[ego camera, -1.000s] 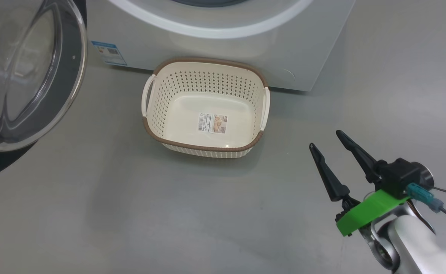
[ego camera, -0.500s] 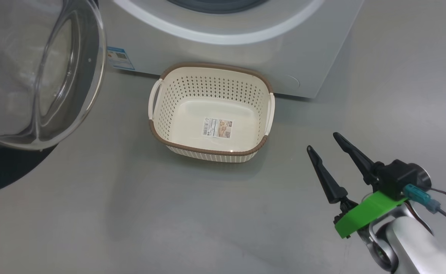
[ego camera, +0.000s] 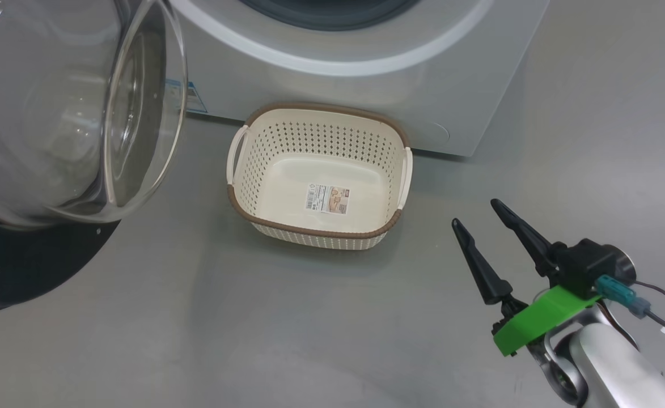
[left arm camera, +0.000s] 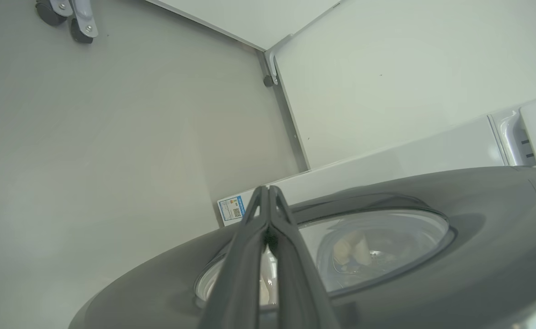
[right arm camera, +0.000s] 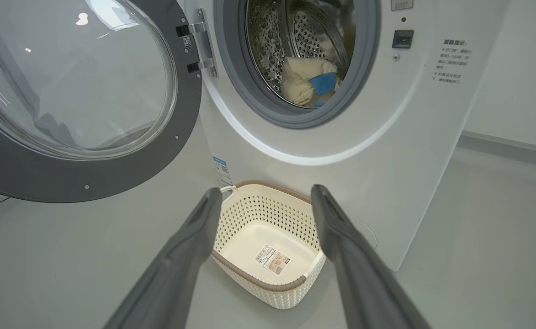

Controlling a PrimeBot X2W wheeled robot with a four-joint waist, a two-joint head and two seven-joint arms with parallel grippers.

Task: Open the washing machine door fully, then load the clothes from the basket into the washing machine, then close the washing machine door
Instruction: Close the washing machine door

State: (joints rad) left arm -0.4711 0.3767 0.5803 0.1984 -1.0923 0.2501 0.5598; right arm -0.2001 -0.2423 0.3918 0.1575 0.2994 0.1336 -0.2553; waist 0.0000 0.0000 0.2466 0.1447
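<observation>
Washing machine (right arm camera: pixel 386 137) at 12 o'clock in head view, drum mouth uncovered. Washing machine door (right arm camera: pixel 80 180) swung out wide at 9 o'clock of the basket, hinged to the machine's front, glass bowl bulging. Basket (ego camera: pixel 315 235) sits on the floor (ego camera: pixel 196 328) just in front of the machine, label on its bottom. Clothes (right arm camera: pixel 304 82) lie inside the drum, cream with a blue patch. Right pincer (ego camera: pixel 475 212) at 4 o'clock of the basket, fingers apart, well clear of it. Left pincer (left arm camera: pixel 268 189) has its fingers together, over the door's black rim; can't tell if touching.
</observation>
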